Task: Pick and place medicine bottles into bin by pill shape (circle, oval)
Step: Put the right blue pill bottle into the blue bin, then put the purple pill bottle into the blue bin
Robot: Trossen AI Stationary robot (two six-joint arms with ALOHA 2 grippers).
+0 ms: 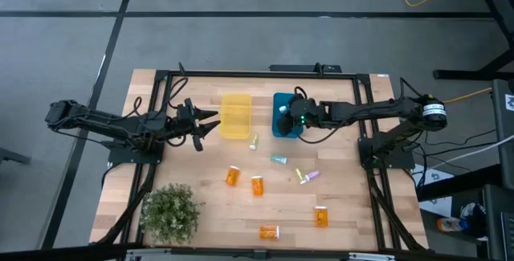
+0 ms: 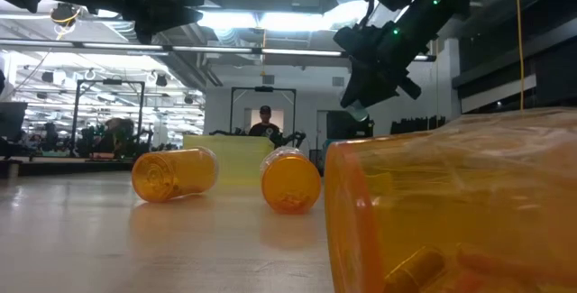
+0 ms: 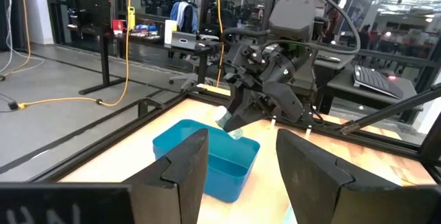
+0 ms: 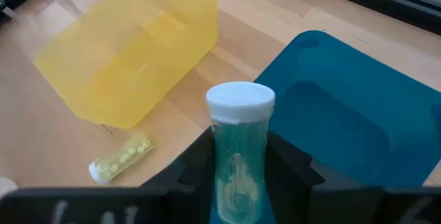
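- Teal-tinted, the medicine bottle [image 4: 239, 156] was pinched upright between the right gripper [image 4: 240, 165] fingers, hanging over the blue bin [image 4: 358, 114].
- Best to centre it above the bin floor, clear of the rim, then release low.
- The left gripper [image 3: 238, 165] waited spread beside the yellow bin [image 1: 236, 116].
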